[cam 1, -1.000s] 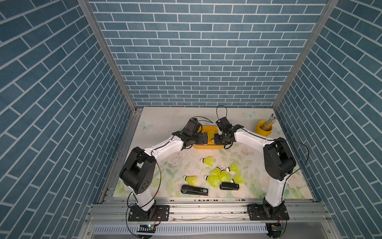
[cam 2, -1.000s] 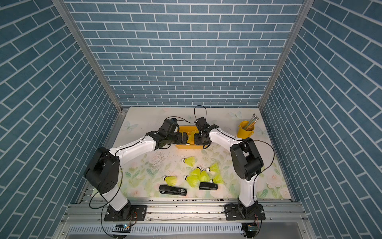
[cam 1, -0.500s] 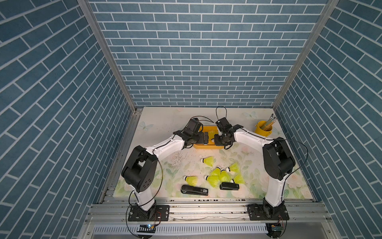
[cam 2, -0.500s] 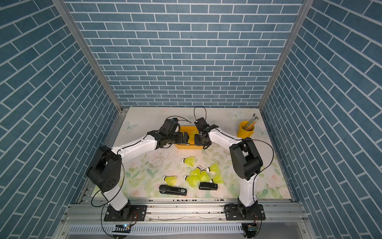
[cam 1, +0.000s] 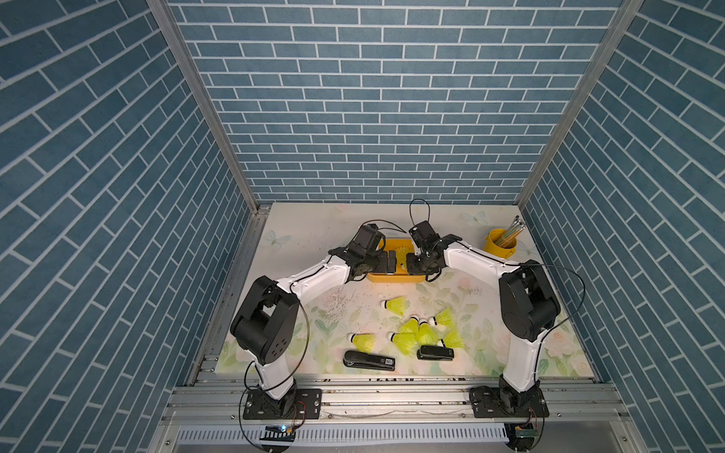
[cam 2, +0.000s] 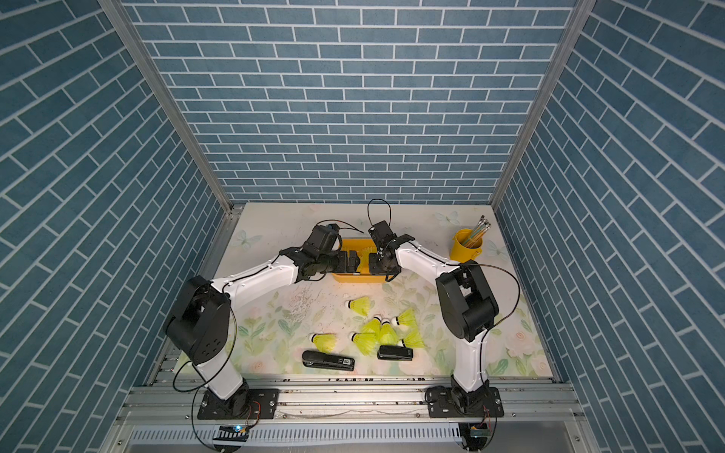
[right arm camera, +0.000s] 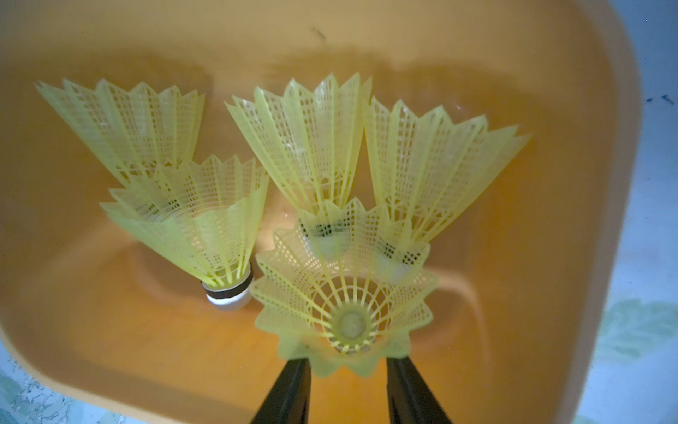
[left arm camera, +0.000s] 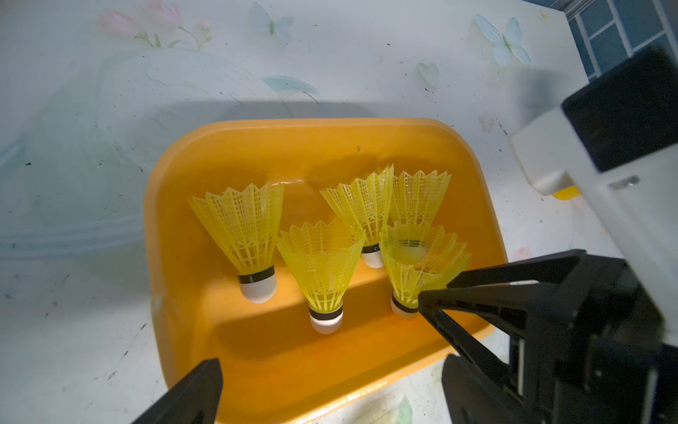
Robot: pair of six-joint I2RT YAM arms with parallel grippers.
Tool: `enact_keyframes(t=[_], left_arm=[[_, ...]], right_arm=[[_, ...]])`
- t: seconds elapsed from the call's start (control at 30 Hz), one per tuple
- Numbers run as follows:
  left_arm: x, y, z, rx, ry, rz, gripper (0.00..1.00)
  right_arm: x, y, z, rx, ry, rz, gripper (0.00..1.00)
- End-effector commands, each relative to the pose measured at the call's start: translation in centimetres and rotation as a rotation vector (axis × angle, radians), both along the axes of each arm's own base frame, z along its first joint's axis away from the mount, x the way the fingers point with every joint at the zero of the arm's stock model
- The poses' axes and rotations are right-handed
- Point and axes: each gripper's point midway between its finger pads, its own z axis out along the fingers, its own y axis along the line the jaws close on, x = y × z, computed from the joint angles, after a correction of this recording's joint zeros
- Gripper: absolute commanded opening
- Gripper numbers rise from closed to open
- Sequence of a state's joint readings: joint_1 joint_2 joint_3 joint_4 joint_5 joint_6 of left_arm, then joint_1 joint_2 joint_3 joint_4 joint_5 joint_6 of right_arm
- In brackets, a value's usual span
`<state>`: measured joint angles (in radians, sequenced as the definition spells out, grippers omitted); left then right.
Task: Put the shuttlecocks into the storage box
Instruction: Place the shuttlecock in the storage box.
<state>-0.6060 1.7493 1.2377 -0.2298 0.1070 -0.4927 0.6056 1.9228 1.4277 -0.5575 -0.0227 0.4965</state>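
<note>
In both top views the storage box (cam 1: 395,278) sits a little below the middle of the frame, and the two arms meet over it from either side. The right gripper (right arm camera: 348,361) reaches into the box from the frame's right. One shuttlecock (right arm camera: 346,293) stands right at its tips, nearly upright, with its white tip down on the box floor and its skirt opening toward the wrist camera. The jaws are parted by a narrow gap and their ends are tucked under the rim of that skirt, one on each side of its narrow end. Whether they press on it cannot be told. In the left wrist view one of the right gripper's fingertips (left arm camera: 440,299) lies just beside this shuttlecock's white tip.

Four other shuttlecocks (left arm camera: 245,227) rest in the box beyond it, their skirts pointing away from the right gripper.

The left gripper (left arm camera: 330,363) hangs over the left part of the box in the top views, jaws spread wide and gripping nothing.

Seven more shuttlecocks lie loose on the flowered table (cam 1: 314,235) in the lower middle of the frame, well apart from both grippers. They cluster just above two black staplers (cam 1: 368,361). A yellow pencil cup (cam 1: 500,244) stands to the right, about level with the box.
</note>
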Motion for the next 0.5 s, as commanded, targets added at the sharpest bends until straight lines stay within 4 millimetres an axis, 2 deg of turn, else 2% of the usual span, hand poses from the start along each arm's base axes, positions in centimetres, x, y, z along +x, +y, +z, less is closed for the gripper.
enact_keyframes(t=[0.0, 0.47], left_arm=[[0.1, -0.6, 0.1, -0.016, 0.009, -0.039, 1.0], [-0.2, -0.6, 0.4, -0.018, 0.002, -0.056, 0.99]], right_arm=[[0.4, -0.3, 0.5, -0.02, -0.012, 0.007, 0.38], [0.4, -0.3, 2.2, 0.0, -0.042, -0.005, 0.46]])
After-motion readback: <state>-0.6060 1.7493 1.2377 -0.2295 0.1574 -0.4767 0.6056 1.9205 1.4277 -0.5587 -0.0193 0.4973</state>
